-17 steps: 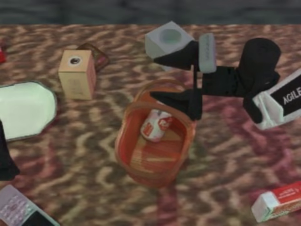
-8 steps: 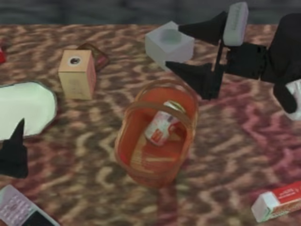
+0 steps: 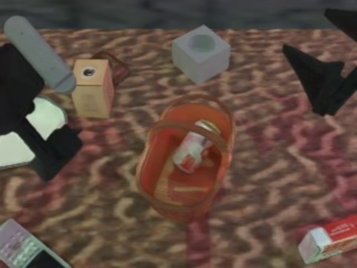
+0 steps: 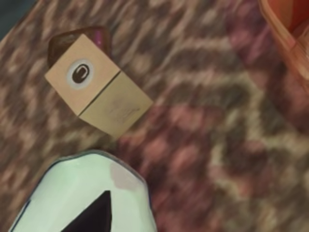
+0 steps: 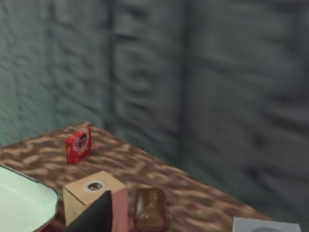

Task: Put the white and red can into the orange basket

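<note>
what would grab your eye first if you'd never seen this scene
The orange basket near the middle of the table stands out first, with the white and red can lying tilted inside it. Next come the dark arms at the edges: the right gripper is open at the top view's upper right, and the left arm sits over the pale green tray at the left edge.

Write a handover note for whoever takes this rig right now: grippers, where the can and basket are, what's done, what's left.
Right gripper: open, holding nothing, at the table's far right edge, well away from the basket.
Left gripper: visible from above; the left arm is over the table's left side, above the pale tray.
Can: lying tilted inside the basket, under the handle. Basket stands mid-table.
Done: can is in the basket.
Left: nothing on the task itself, as far as I can judge; just park both arms.
</note>
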Tool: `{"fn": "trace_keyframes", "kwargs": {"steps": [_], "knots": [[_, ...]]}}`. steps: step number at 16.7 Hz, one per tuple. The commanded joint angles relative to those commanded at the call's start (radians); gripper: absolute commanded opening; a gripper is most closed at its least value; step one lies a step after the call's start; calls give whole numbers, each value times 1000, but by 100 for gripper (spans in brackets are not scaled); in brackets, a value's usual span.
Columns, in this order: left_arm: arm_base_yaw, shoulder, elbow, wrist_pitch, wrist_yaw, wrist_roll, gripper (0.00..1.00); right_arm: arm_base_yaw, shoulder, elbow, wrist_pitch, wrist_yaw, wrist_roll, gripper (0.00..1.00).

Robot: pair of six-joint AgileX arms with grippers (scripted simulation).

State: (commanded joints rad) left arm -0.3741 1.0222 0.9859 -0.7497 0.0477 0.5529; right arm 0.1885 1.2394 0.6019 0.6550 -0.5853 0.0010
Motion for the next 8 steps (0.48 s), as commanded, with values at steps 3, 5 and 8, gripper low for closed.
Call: {"fn": "trace_keyframes", "kwargs": {"steps": [3,5,8], "knots": [[-92,300,278,-192,-5,158,100,-47,-315,-156,-163,151,-3,100],[-149,494,458,-311,-10,260,100,-76,-519,-255,-270,248,-4,100],[-224,761,707,-469,-20,399,100,-116,-797,-390,-417,379,-4,100]]}}
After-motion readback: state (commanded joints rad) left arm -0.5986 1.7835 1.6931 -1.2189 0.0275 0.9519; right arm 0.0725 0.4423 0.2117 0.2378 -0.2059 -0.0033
